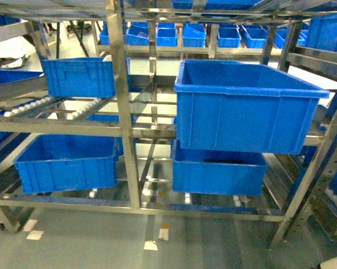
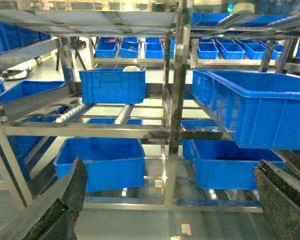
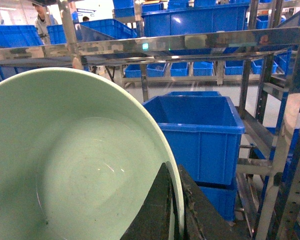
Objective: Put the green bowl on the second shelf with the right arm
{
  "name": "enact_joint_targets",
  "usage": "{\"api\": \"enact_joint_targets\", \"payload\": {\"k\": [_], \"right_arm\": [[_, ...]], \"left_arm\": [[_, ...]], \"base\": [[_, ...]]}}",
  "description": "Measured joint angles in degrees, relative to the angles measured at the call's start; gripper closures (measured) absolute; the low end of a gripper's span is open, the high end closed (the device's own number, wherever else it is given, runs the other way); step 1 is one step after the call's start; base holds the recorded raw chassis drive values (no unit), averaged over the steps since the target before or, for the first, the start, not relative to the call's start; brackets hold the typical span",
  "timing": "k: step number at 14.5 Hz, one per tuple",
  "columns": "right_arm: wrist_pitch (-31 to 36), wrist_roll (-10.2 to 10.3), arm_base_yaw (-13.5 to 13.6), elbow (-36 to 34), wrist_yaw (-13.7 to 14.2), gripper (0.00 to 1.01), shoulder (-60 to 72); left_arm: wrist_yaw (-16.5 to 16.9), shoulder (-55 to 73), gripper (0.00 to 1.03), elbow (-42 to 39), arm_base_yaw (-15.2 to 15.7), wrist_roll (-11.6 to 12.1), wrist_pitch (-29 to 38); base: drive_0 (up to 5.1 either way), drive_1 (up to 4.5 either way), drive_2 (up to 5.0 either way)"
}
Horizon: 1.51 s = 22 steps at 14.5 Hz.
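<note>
Head view: A stainless-steel rack (image 1: 126,131) fills the scene, its perforated uprights and roller rails carrying blue plastic crates. A large blue crate (image 1: 244,106) sits on the right of the second shelf (image 1: 73,124); a smaller crate (image 1: 81,77) stands farther back on the left of that tier, with white rollers bare in front of it. Two more crates, left (image 1: 67,162) and right (image 1: 218,171), rest on the tier below. Scraps of tape lie on the grey floor (image 1: 157,241). Only the pale edge of the bowl appears here, at the bottom right corner.

Left wrist view: The left tool (image 2: 169,200) faces the same rack, its two dark fingers (image 2: 65,205) at the bottom corners, spread wide apart with nothing between them. Beyond them the second shelf's rollers (image 2: 122,114) run toward the smaller crate, over whose rim a pale rounded object (image 2: 131,68) peeps. The large crate looms at right.

Right wrist view: The green bowl (image 3: 65,165) dominates the left half, tilted with its glossy pale inside toward the camera. The right tool (image 3: 173,205) is pressed together on the bowl's rim, a dark finger (image 3: 157,212) lying inside the bowl and the other outside the wall. The bowl is held in the air in front of the rack, not on any tier. Behind it stand a blue crate (image 3: 199,132) on the rack and steel rails overhead. A person (image 3: 41,21) stands far back at upper left.
</note>
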Motion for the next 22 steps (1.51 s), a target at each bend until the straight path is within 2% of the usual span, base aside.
{"api": "enact_joint_targets", "payload": {"k": [13, 22], "right_arm": [[0.1, 0.0, 0.0, 0.0, -0.3, 0.99, 0.0], [-0.3, 0.0, 0.0, 0.0, -0.2, 0.99, 0.1]], "left_arm": [[-0.1, 0.0, 0.05, 0.0, 0.0, 0.0, 0.2], [0.0, 0.0, 0.05, 0.0, 0.0, 0.0, 0.0]], "base": [[-4.9, 2.2, 2.2], [0.0, 4.17, -4.2]]}}
